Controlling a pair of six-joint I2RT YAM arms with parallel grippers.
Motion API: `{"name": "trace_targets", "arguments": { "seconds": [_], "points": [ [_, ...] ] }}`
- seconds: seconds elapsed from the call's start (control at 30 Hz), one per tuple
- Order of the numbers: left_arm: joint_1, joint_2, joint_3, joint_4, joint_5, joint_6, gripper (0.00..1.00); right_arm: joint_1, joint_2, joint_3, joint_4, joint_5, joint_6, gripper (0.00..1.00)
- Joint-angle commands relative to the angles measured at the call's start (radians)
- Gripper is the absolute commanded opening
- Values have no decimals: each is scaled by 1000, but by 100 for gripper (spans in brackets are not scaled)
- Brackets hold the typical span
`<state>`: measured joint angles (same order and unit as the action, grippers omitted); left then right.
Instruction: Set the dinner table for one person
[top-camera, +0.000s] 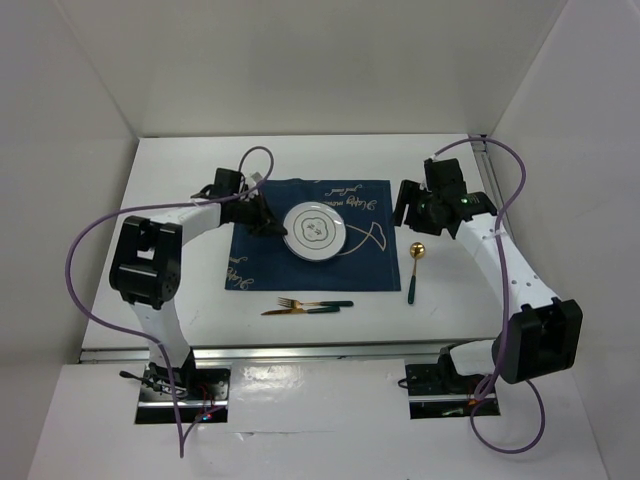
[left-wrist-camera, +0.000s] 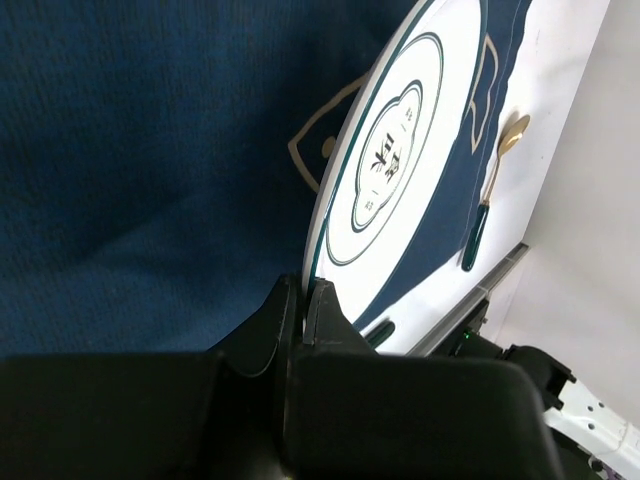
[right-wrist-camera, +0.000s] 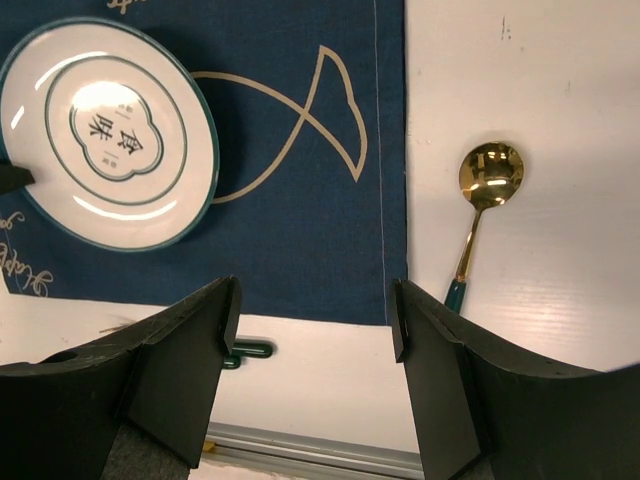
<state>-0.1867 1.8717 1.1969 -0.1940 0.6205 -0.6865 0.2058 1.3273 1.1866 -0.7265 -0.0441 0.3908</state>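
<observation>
White dinner table (top-camera: 330, 158), plain, flat, silver rail (top-camera: 320, 352) along near edge

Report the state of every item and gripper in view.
left gripper: shut on plate rim.
right gripper: open, empty.
plate: on placemat.
placemat: spread flat on table.
spoon: lying on table, right of placemat.
fork, knife: lying on table, near side of placemat.
</observation>
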Motion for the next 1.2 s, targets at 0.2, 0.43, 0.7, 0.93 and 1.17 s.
{"name": "trace_targets", "arguments": {
  "seconds": [0.2,0.43,0.7,0.93,1.17],
  "points": [
    [-5,118,127,22,16,-5,0,-5,-19,27,-36,48,15,76],
    [-36,127,162,-97,-91,36,25,-104,12,61,7,64,65,80],
    [-54,52,193,-244,-208,111,100,-298,192,172,110,-54,74,79],
    [-73,-107,277,-398,-332,218,100,-338,381,306,153,41,85,79],
    [-51,-281,386,-507,-433,288,100,-348,536,403,199,87,85,74]
  ]
}}
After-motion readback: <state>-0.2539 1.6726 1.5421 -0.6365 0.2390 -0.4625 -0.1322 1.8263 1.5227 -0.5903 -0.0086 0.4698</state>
